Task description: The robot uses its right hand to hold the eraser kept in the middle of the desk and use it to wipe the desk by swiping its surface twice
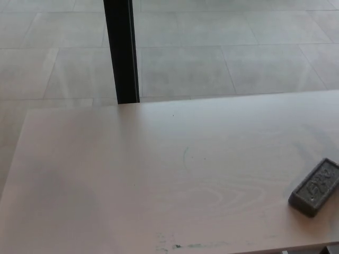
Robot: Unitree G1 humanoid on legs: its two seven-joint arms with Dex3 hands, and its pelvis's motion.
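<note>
A dark grey rectangular eraser (314,187) lies flat on the pale wooden desk (159,174) near its right edge, tilted diagonally. Nothing touches it. Neither of my hands shows in the head view.
Faint pen or marker smudges (183,246) mark the desk near its front edge, and a thin curved mark (185,155) sits near the middle. A black vertical post (122,50) stands beyond the desk's far edge on a grey tiled floor (238,47).
</note>
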